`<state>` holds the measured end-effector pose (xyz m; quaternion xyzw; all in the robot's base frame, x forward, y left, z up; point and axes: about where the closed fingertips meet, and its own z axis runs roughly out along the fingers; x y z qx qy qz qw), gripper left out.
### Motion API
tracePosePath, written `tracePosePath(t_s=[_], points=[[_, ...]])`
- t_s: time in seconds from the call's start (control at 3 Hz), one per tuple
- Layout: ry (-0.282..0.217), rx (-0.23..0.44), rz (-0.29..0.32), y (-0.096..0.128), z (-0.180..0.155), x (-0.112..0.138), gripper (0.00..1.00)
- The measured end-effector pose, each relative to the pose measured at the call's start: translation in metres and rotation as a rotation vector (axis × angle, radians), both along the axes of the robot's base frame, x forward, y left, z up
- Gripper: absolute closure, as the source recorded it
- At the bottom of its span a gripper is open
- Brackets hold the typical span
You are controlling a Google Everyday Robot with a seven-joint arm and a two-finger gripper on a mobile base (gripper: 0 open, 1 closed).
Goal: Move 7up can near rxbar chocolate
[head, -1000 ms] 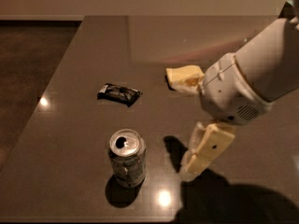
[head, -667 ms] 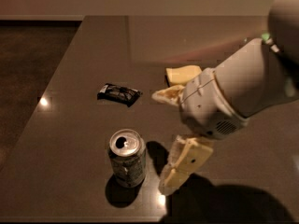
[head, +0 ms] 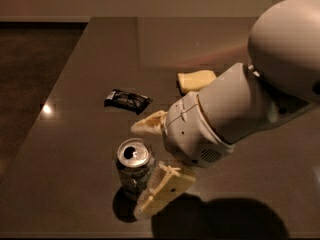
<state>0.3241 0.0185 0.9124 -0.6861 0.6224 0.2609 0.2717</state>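
The 7up can (head: pixel 132 159) stands upright on the dark table (head: pixel 75 74) near the front edge, its silver top with the dark opening showing. The rxbar chocolate (head: pixel 127 100), a flat black wrapper, lies on the table behind the can and slightly to its left, a short gap away. My gripper (head: pixel 140 169) is open, coming in from the right. One pale finger (head: pixel 149 123) reaches behind the can and the other (head: pixel 162 190) lies in front of it, partly covering its lower right side. I cannot tell whether the fingers touch the can.
A pale yellow sponge block (head: pixel 196 80) lies behind the arm, right of the rxbar. The large white arm housing (head: pixel 235 114) fills the right side. The table's left edge (head: pixel 47 89) drops to a dark floor.
The arm has swung left and toward the can. The fingers, earlier to the can's right, now stand on either side of it. The can and rxbar have not moved.
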Motion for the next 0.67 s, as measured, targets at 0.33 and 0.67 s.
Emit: tracePosePath(t_s=[0.33,0.67], points=[[0.012,0.018,0.022,0.014,0.001,-0.005,0.42],[0.008,0.03,-0.011,0.02,0.008,0.011,0.73]])
